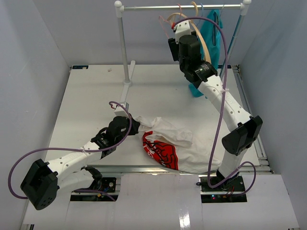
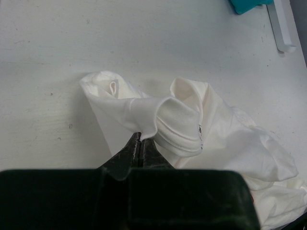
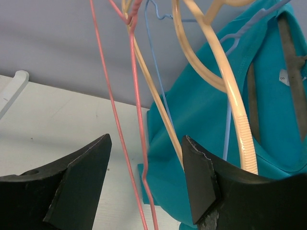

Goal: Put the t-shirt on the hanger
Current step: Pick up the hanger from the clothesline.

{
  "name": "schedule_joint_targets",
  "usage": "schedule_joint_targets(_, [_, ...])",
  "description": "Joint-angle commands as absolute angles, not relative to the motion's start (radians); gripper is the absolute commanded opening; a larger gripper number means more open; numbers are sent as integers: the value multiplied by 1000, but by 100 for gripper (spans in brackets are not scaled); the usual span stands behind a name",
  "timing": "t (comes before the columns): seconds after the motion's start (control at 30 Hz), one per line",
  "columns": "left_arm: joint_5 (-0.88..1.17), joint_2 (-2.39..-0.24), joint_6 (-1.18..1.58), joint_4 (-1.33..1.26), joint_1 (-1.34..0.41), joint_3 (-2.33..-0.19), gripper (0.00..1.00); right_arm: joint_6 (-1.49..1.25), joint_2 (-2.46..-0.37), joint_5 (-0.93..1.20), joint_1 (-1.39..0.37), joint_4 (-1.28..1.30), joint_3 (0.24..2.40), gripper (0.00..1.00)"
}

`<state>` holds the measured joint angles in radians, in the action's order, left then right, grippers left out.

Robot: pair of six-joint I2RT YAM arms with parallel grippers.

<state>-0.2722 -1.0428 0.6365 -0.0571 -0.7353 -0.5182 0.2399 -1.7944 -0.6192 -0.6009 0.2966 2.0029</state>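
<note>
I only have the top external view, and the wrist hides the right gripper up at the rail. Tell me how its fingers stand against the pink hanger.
Observer: The right gripper is open. In its wrist view the thin pink wires of the hanger run down through the gap between the fingers and touch neither.
Operator: Report anything else in that gap.
Observer: One thin arm of the tan hanger also crosses it, slanting down to the tip of the finger on the right of that view.
Operator: Now give me the left grip.
Observer: The left gripper is shut on a folded, stitched edge of the t-shirt.
</note>
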Motion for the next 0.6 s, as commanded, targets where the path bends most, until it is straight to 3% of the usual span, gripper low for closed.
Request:
schedule_joint_targets(0.0, [-257, -1044, 635, -81, -738, -525, 0, 237, -1820, -589, -593, 275, 1987, 66])
schedule_joint_targets(0.4, [-247, -1044, 634, -81, -738, -528, 0, 213, -1865, -586, -557, 275, 1949, 64])
schedule_joint_targets(0.57, [-249, -1045, 633, -83, -737, -527, 0, 196, -1873, -566, -557, 275, 1938, 47])
